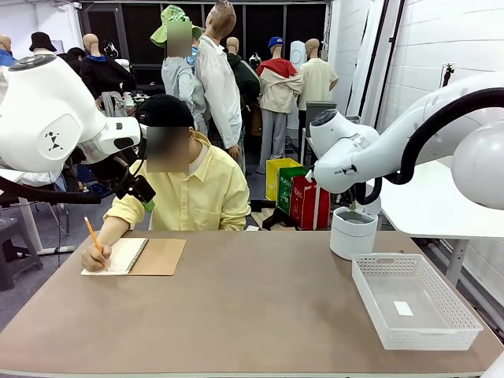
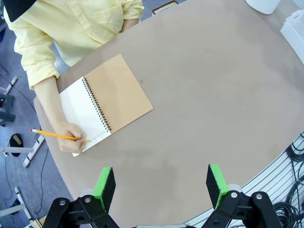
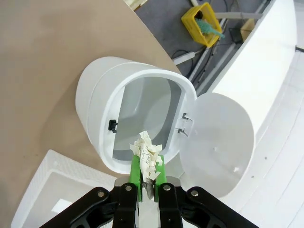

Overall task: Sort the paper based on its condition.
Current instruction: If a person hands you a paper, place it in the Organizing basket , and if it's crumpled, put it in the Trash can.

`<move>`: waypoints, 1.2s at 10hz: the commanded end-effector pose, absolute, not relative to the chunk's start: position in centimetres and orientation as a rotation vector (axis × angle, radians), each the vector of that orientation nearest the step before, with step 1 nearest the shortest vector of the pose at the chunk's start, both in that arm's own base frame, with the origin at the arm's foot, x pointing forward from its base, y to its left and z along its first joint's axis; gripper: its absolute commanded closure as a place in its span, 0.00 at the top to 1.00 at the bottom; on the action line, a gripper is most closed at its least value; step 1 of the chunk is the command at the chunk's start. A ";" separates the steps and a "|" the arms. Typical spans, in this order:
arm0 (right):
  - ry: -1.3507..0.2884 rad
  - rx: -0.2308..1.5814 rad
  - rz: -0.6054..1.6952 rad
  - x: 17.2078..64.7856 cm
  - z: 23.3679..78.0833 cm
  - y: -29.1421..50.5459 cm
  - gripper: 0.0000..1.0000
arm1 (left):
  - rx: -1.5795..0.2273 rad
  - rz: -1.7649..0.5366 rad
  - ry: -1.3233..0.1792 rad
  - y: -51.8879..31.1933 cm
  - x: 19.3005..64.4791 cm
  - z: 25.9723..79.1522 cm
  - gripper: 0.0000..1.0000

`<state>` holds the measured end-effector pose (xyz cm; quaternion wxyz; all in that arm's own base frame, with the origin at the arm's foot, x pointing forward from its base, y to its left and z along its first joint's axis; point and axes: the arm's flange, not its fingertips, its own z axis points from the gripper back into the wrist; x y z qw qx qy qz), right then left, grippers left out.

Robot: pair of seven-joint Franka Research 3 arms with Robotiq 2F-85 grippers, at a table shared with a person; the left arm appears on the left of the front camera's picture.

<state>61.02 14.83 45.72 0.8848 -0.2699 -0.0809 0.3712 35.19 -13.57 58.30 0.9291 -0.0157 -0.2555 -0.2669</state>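
Paper wad point(image 3: 147, 151) pinched in right tool point(image 3: 147, 170) above bin point(image 3: 92, 102) rim.

Left gripper point(image 2: 160, 184) gaping over table point(image 2: 213, 95); person's hand point(image 2: 71, 137) holds pencil point(image 2: 57, 135) on open spiral notebook point(image 2: 107, 102) at table's edge.

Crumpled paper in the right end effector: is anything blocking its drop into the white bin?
Nothing visible does. The crumpled paper, pinched in the right end effector, sits at the near rim of the open mouth of the white bin. The lid is swung aside, clear of the opening.
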 end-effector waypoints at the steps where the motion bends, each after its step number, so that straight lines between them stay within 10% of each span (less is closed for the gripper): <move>1: -0.175 -0.600 0.733 62.1 45.1 14.9 0.00 | -0.036 -0.547 -0.529 -13.5 35.2 58.3 1.00; 8: -0.165 -0.644 0.697 64.5 43.2 14.4 0.00 | -0.036 -0.547 -0.529 -13.5 35.2 58.3 1.00; 12: -0.154 -0.626 0.690 64.1 43.0 14.2 0.67 | -0.036 -0.547 -0.529 -13.5 35.2 58.3 1.00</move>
